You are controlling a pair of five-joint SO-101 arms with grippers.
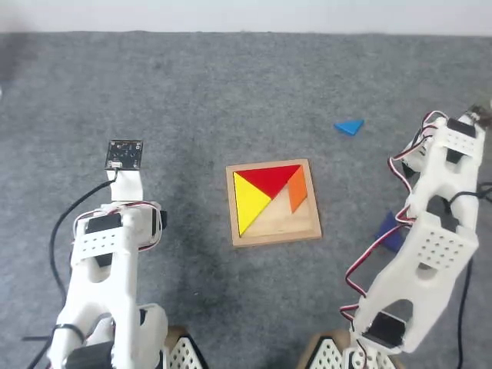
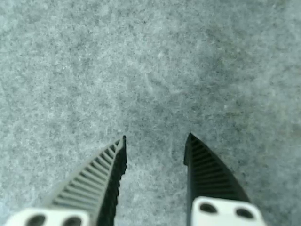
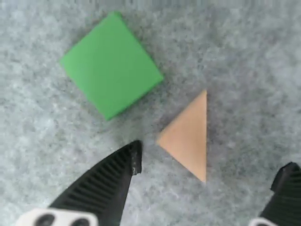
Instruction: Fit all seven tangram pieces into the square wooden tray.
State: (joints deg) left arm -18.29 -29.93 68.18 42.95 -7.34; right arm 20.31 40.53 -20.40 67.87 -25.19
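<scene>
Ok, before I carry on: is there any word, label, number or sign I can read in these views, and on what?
No text can be read in any of the views.
wooden tray, red piece, yellow piece, orange piece: plain, no marks.
green square, tan triangle, blue triangle: plain, no marks.
small black board on an arm: pale specks, too small to read.

Left claw with jaws half open and right claw with jaws spread wide.
</scene>
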